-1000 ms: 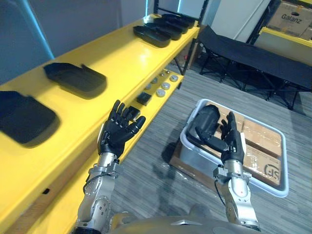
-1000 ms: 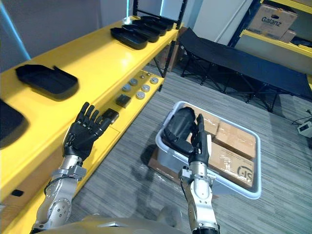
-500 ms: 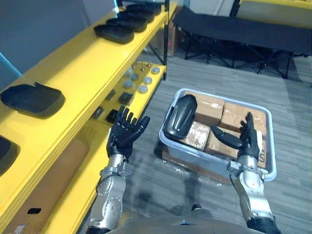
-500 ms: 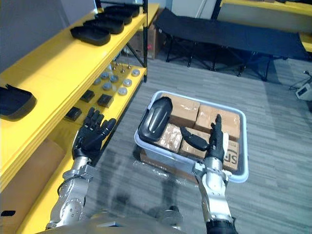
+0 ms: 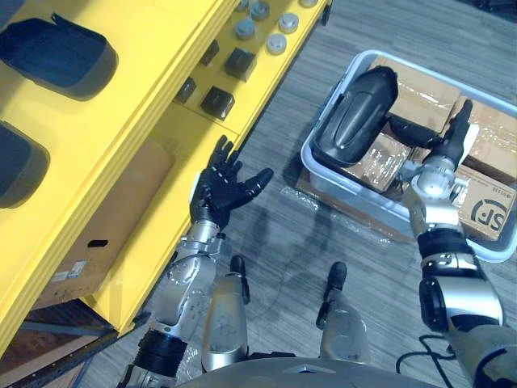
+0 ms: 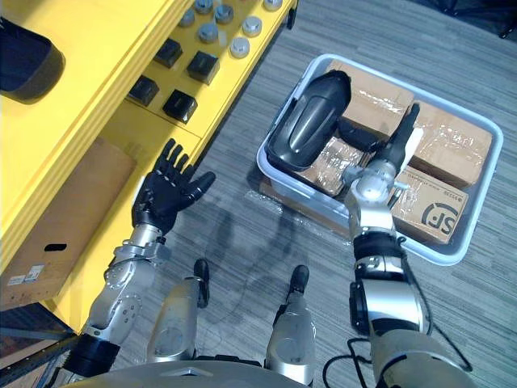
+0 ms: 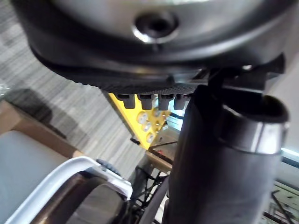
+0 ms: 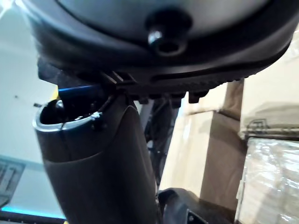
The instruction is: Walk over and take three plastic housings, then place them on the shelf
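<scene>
Plastic housing: lying on cardboard boxes in the grey tub at upper right of the frame, its long axis running lower left to upper right. It is sitting just left of the nearer right robot hand, which is hovering with fingers straight and apart, while the left robot hand is spreading open beside the yellow shelf.

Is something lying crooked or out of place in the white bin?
Yes: the dark plastic housing lies slanted across the wrapped boxes in the bin, one end at the rim, not flat.
</scene>
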### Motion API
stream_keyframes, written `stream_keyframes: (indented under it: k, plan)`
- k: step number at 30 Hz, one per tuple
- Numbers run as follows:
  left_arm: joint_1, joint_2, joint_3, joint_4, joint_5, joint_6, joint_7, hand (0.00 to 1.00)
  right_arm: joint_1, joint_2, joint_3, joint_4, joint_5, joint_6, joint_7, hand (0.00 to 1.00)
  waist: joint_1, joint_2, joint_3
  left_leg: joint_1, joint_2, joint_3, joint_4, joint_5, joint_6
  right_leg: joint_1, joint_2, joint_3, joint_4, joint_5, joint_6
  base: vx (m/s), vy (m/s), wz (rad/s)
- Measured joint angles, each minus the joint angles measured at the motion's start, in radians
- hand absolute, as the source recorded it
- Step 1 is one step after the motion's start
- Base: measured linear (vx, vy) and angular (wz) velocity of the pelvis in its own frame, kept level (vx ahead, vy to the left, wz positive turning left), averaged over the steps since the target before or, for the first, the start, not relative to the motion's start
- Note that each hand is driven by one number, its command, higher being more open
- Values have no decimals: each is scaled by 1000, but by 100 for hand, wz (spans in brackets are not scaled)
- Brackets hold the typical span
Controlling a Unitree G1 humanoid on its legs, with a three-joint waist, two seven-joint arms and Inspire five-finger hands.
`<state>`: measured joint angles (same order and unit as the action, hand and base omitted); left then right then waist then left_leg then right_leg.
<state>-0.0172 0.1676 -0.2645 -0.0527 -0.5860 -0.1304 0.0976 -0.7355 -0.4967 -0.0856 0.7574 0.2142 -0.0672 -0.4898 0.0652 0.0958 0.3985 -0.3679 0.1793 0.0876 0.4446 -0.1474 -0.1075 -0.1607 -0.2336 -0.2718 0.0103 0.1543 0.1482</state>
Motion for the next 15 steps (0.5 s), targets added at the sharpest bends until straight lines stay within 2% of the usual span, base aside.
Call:
stream_keyframes:
  k: [5,7,9,11,13,14,15]
  plan:
    - [-67,-2,-37,101,-18,-32,-4,100,-134,-96,96,121,3,7,32,100,22,14,27,-49,-1,-14,24,0,2,-32,2,-4,1,17,-4,-24,13,3]
    - [-81,-1,-43,118,-38,-52,-4,100,-185,-107,130,177,9,35,60,100,30,22,34,-61,-1,-18,32,0,3,-40,2,-10,4,18,-3,-54,15,7]
    - [-118,-3,-62,147,-44,-69,-4,100,-231,-135,169,248,27,80,110,100,49,45,46,-80,-1,-34,45,-1,5,-42,4,-25,6,18,-3,-82,8,13]
    - [-136,-3,-72,173,-44,-81,-3,100,-252,-136,182,297,36,137,160,100,64,51,48,-87,-1,-37,49,0,6,-47,6,-26,6,18,-3,-62,4,4]
    - [-138,-3,-75,182,-50,-82,-3,100,-260,-140,208,310,30,174,203,100,65,53,49,-97,1,-45,59,-1,6,-47,9,-32,8,18,-3,-50,3,5]
    - [-139,-3,-80,186,-56,-82,-3,100,-265,-152,213,312,34,199,232,0,67,53,49,-99,1,-46,60,-1,7,-47,9,-34,8,18,-3,-38,10,7]
    - [-139,-3,-82,190,-72,-82,-3,100,-268,-159,216,322,30,226,268,0,70,55,50,-99,1,-48,62,0,7,-46,9,-35,12,18,-3,-55,16,4]
